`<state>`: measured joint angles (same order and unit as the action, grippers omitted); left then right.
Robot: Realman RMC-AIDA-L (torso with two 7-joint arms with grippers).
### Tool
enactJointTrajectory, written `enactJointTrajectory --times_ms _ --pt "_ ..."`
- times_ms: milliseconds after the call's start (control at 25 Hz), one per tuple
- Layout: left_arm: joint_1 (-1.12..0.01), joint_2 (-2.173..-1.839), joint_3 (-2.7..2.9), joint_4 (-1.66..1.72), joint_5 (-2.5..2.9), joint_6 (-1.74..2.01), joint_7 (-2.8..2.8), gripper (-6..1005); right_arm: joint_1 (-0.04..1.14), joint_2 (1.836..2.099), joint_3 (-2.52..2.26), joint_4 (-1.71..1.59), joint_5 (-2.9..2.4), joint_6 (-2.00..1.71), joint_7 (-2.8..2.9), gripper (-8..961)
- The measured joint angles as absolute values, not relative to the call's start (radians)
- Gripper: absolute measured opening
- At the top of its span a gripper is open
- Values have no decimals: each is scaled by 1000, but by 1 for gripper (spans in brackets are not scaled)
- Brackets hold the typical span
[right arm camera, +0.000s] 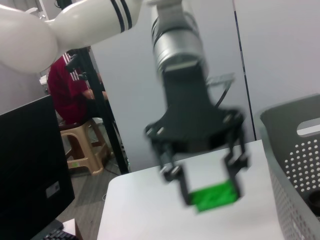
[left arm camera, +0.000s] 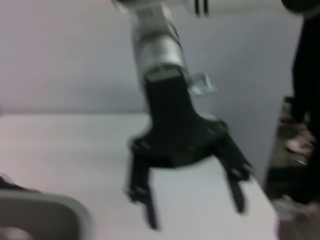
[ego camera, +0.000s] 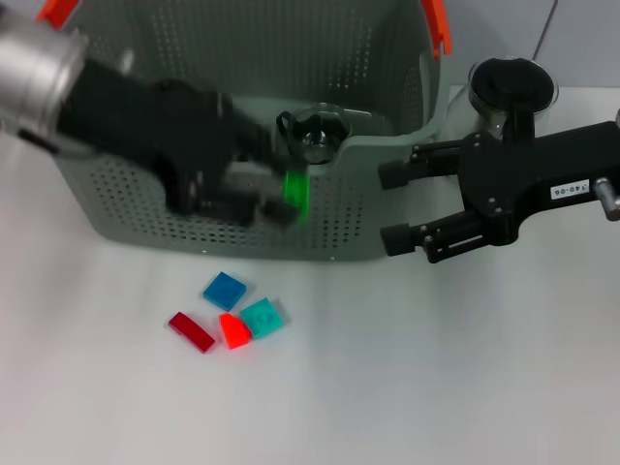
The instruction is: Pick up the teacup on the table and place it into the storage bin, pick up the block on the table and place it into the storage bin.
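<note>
Blocks lie loose on the white table (ego camera: 465, 387) near the storage bin's front wall: a dark red block (ego camera: 192, 331), a blue block (ego camera: 224, 290), a bright red block (ego camera: 234, 330) and a teal block (ego camera: 263, 317), clustered close together. Above them the left gripper (ego camera: 276, 199) pinches a green block (ego camera: 296, 191) between its fingers, level with the front rim of the storage bin (ego camera: 145, 203), a grey-green perforated basket with orange handle clips. A teacup (ego camera: 315, 133) of clear glass already sits inside the bin, just behind that rim. Released here, the block would likely strike the rim and drop outside onto the table, or knock the glass. Farther right, the right gripper (ego camera: 392, 205) hangs beside the bin's right end, fingers spread wide and empty.
</note>
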<state>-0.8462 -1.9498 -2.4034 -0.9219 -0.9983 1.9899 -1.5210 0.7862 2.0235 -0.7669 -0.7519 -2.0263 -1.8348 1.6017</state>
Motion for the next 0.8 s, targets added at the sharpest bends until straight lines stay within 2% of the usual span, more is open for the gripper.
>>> enactJointTrajectory --times_ms 360,640,800 --pt "-889 -1908 -2461 -839 -1006 1668 -1612 489 788 2012 -763 -753 -2026 -1858 1601 914" --pt "-891 -1914 -2385 -787 -980 1298 -1794 501 783 2005 -752 -753 -2026 -1868 1603 912" --pt "-886 -1931 -2310 -785 -939 1167 -1903 508 779 2003 -752 -753 -2028 -1869 1601 911"
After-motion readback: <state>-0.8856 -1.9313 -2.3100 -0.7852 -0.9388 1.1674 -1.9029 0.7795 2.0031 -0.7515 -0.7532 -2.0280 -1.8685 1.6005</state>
